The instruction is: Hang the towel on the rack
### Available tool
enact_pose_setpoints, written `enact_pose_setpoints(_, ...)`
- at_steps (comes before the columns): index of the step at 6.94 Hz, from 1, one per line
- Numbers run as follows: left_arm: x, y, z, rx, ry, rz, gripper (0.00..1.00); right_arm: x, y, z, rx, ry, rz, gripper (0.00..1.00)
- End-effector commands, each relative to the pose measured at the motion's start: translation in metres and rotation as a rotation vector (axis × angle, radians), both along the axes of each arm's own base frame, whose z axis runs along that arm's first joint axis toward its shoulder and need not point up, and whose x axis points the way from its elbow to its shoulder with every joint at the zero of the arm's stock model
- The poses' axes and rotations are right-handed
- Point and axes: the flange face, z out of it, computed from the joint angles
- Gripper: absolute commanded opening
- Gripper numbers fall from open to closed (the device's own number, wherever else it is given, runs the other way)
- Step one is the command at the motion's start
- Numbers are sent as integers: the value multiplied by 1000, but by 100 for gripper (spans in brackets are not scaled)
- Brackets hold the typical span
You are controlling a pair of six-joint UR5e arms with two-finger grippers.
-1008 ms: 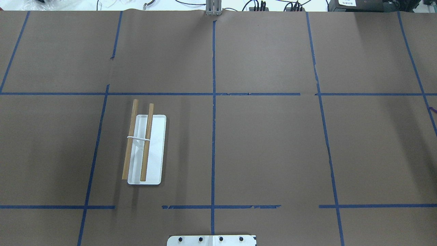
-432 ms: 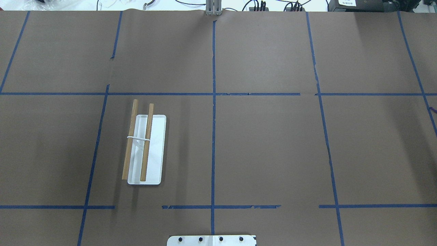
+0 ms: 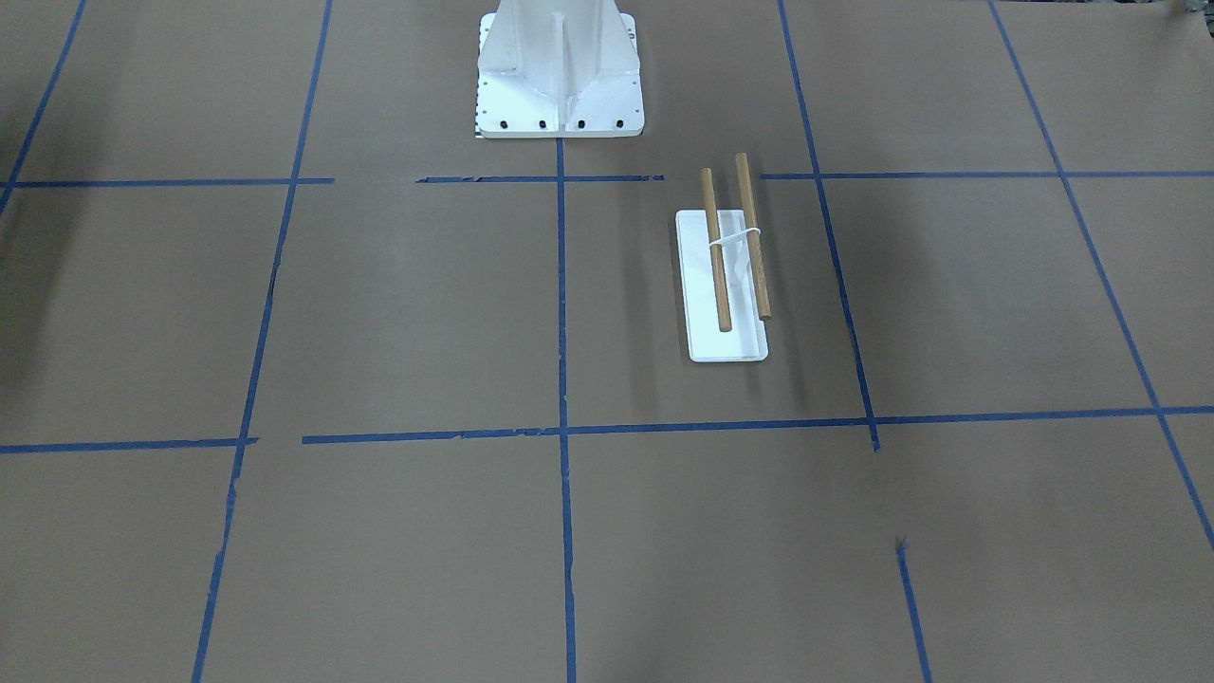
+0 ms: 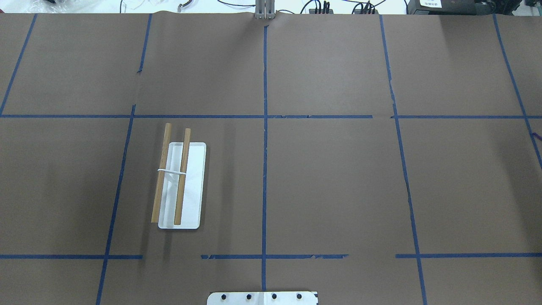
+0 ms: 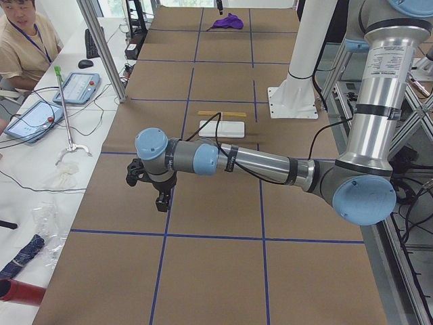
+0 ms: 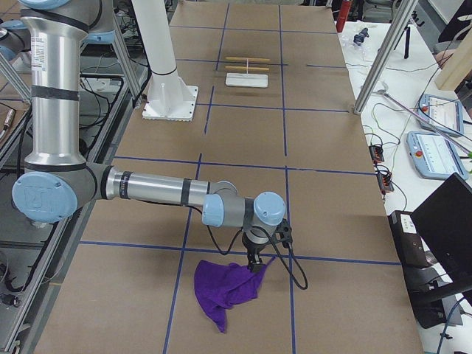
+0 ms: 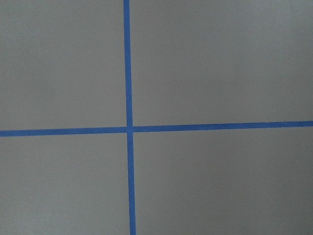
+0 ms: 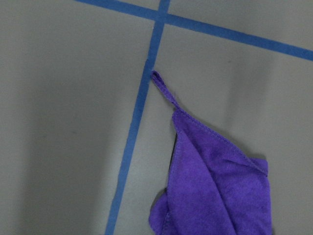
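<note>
The rack (image 4: 180,182) has a flat white base and two brown wooden rods, and stands on the left half of the table; it also shows in the front view (image 3: 726,275) and both side views (image 5: 222,125) (image 6: 247,70). The purple towel (image 6: 225,291) lies crumpled at the table's right end, and it fills the lower right of the right wrist view (image 8: 215,186). My right gripper (image 6: 256,267) is at the towel's upper corner; I cannot tell if it is open or shut. My left gripper (image 5: 162,202) hangs over bare paper at the left end; its state is unclear.
The large white bolted pedestal (image 3: 560,66) stands at the robot's side of the table, near the rack. Blue tape lines (image 7: 128,129) grid the brown paper. An operator (image 5: 20,40) and tablets (image 5: 74,87) are beside the table's far long side.
</note>
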Motion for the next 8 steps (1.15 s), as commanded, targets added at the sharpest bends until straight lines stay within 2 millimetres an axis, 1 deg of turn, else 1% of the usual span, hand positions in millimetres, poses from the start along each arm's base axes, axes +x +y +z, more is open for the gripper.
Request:
enact_pose_setpoints(1,0,0,0,0,0,0,100,-4,8,45,19,3,-10,94)
enact_pose_setpoints(2,0,0,0,0,0,0,100,-6,12,53,1,7,-14,92)
enact_pose_setpoints(3,1,1,-1,2,0,2,100,-11,18,71,-30,9,-28,88)
enact_pose_setpoints(4,1,1,-3,7,1,2,100,-15,20,75,-39,9,-36,83)
enact_pose_setpoints(6,1,0,-3,10,1,1,100,-14,29,93,-74,13,-43,72)
enact_pose_setpoints(7,1,1,-4,12,1,1,100,-14,32,97,-80,13,-43,58)
enact_pose_setpoints(8,1,1,-6,13,1,0,100,-13,34,100,-85,14,-44,32)
